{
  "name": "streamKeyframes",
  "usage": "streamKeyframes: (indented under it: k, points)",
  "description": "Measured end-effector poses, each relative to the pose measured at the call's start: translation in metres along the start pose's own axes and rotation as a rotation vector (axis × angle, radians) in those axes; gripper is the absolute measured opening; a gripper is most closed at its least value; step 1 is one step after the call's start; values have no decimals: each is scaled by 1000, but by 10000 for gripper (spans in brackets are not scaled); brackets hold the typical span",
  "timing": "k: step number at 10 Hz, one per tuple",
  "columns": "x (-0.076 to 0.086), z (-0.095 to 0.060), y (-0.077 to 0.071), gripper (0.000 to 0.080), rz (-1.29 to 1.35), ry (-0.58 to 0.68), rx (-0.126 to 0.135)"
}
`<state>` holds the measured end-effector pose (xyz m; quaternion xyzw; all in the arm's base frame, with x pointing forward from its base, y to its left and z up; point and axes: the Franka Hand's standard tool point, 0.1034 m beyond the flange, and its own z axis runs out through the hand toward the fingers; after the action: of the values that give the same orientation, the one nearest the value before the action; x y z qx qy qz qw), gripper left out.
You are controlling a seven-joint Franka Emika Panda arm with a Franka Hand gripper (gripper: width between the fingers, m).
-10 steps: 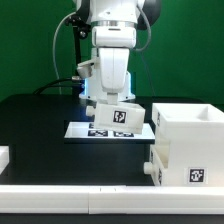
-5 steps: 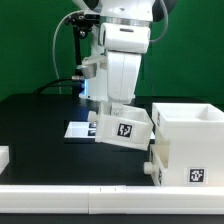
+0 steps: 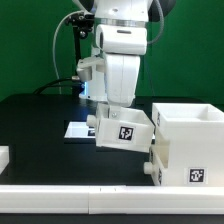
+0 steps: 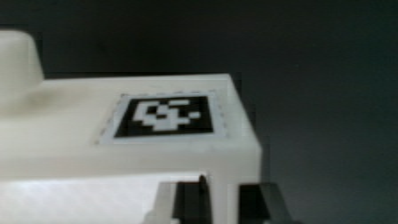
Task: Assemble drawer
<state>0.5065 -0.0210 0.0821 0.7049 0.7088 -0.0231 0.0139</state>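
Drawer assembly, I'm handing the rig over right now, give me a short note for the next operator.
Gripper: shut on the tray, held tilted above the table, beside the box shell's open side.
Box shell: stands at the exterior view's right.
Marker board: flat behind the tray.
Done: tray picked up and brought to the shell.
Left: slide the tray in; it is not yet inside.

marker board mostly hidden by tray | gripper blurred, cut off

Glossy white arm with rounded casings, dark joint seams; black-fingered pincer.
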Motion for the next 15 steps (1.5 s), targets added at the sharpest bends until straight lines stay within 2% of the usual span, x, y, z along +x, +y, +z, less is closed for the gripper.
streamKeyframes:
  k: [1, 2, 4, 6, 9, 13, 15]
  points:
    - [0, 0, 0, 38, 7, -2, 7]
    - [1, -5, 6, 38, 46, -19, 43]
    - [4, -11, 30, 38, 44, -27, 53]
    - [7, -14, 38, 38, 40, -26, 47]
    - [9, -9, 36, 38, 33, -21, 51]
    - [11, 1, 32, 38, 33, -15, 69]
    - [12, 1, 32, 38, 35, -16, 69]
